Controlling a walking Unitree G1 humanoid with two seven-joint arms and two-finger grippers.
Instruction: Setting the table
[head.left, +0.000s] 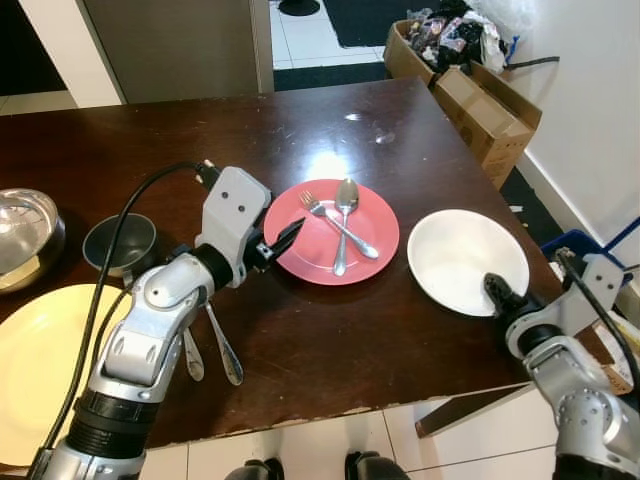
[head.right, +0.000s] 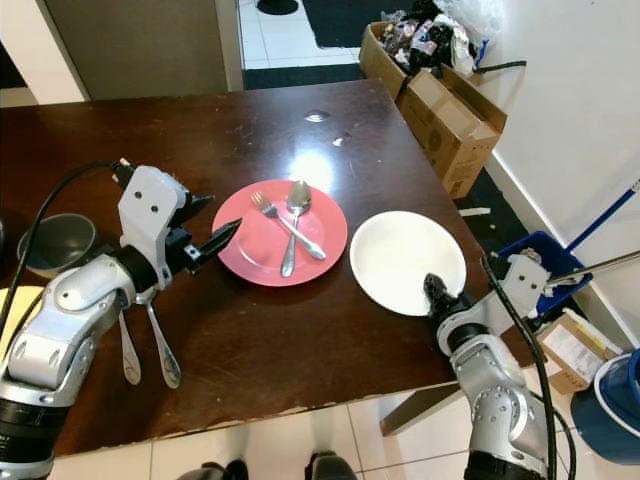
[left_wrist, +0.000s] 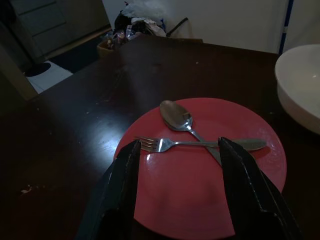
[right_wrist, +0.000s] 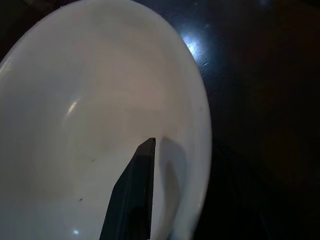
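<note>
My left gripper (head.left: 283, 243) hangs just at the left rim of the red plate (head.left: 372, 210), fingers (left_wrist: 120, 190) spread apart w/ nothing between them — the wrist cam looks straight across the plate through the gap. On the plate a fork (head.left: 322, 213) and spoon (head.left: 345, 205) lie crossed, spoon bowl toward the far side.

My right gripper (head.right: 437, 294) is at the near-right rim of the white bowl (head.left: 455, 245), which is tilted just off the table (head.left: 150, 130), just right of the red plate, not touching it. One finger (right_wrist: 135, 195) reaches inside the bowl along its wall; the other I can't make out in the dark wrist view, so prob. gripping the rim, but I can't tell for sure.

Near my left forearm two more pieces of cutlery (head.right: 160, 345) lie side by side on the wood. Further left — a small grey bowl (head.left: 120, 240), a steel bowl (head.left: 25, 230) at the left edge, and a yellow plate (head.left: 40, 350) at the near-left corner. Far right, on the floor, open cardboard boxes (head.left: 480, 100) stand against the wall.
</note>
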